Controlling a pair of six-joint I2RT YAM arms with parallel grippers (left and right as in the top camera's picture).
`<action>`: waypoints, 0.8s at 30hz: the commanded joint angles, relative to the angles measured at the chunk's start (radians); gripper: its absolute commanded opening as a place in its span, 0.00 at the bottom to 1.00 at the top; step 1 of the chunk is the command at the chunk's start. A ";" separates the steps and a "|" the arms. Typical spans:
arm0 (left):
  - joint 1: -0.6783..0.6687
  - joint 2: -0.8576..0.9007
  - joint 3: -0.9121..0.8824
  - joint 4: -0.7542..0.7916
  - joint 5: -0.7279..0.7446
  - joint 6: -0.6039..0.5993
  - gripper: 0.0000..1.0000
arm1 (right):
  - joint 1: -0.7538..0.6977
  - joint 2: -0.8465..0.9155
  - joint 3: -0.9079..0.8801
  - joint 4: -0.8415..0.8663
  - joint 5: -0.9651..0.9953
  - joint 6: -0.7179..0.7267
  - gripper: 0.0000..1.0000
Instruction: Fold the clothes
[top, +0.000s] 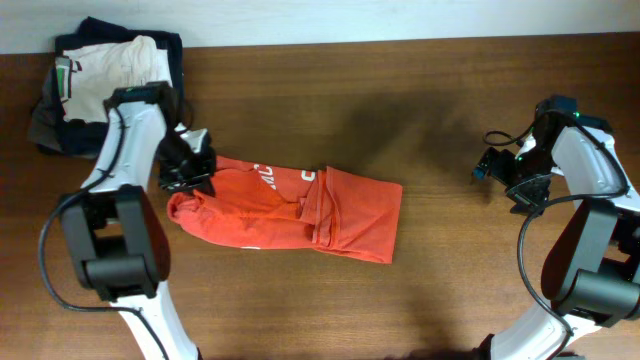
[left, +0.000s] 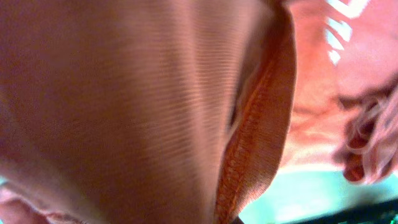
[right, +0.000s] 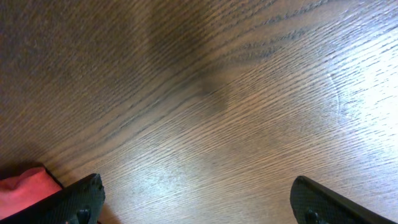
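One garment is in work: the T-shirt (top: 290, 205) lies mid-table (top: 450, 290) as a rumpled band with its right part doubled over. Judged about half done, with squaring and a final fold left. The left gripper (top: 188, 165) sits at the shirt's left end and the right gripper (top: 492, 165) is well apart. Left wrist: cloth and a hem fill the frame, so the state of the fingers cannot be told. Right wrist: fingers (right: 81, 199) spread wide over bare table, holding nothing

Overhead looked straight down. My left wrist camera sat against the T-shirt (left: 124, 93); right wrist hung above the table (right: 217, 93), T-shirt at 8 o'clock.
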 joint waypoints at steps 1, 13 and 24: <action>-0.172 -0.008 0.051 -0.037 -0.014 -0.038 0.01 | -0.003 -0.001 0.017 0.001 0.012 0.006 0.99; -0.677 0.038 0.357 -0.092 -0.066 -0.117 0.01 | -0.003 -0.001 0.017 0.001 0.012 0.006 0.99; -0.781 0.220 0.376 0.118 0.014 -0.165 0.35 | -0.003 -0.001 0.017 0.001 0.012 0.006 0.99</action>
